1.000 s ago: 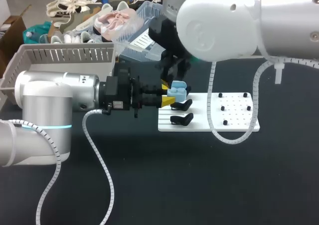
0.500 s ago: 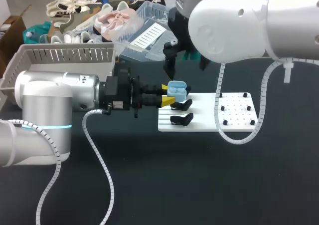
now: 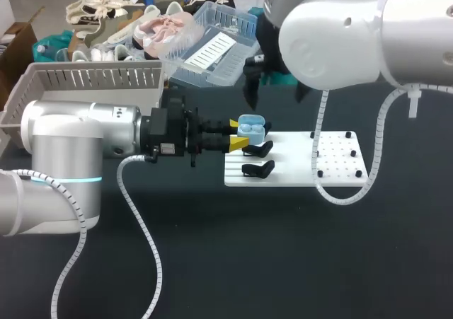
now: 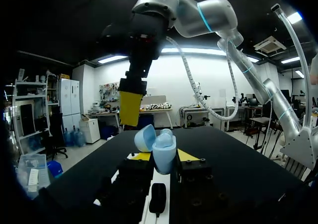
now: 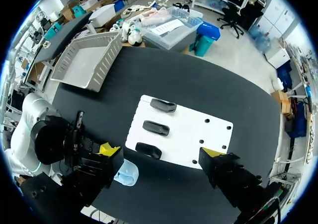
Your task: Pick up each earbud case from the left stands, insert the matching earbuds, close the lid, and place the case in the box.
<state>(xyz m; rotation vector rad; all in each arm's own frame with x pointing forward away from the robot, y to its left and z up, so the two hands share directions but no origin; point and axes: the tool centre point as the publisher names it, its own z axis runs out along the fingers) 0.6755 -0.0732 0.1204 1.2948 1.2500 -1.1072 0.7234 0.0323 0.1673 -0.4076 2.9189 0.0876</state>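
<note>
Probably the step in hand is closing the lid, so read the table with that in mind. At the far left stands the grey slatted box (image 3: 99, 77), where the case must end up. Beside it my left arm lies level over the table. The left gripper (image 3: 237, 134) is clamped from two sides on the pale blue case (image 3: 251, 128), holding it in the air at the left edge of the white board (image 3: 283, 179). The lid (image 4: 144, 137) is tipped open. Two rounded pale shapes sit in the body; I take them for the earbuds, though I cannot tell whether they are fully seated. Black stands (image 3: 258, 169) sit on the board just beside the case. Further right and higher, the right gripper (image 5: 160, 152) hangs well above the board, its fingers spread wide with nothing between them. Small black pegs (image 3: 316, 151) dot the board's right half.

To do this well, the left grip should hold firm and level. One right fingertip should come down behind the lid, swing it over its hinge and press straight down. A sideways push could twist the case in the grip or knock an earbud loose. The left fingers seem to grip low on the body, so the lid should clear them.
</note>
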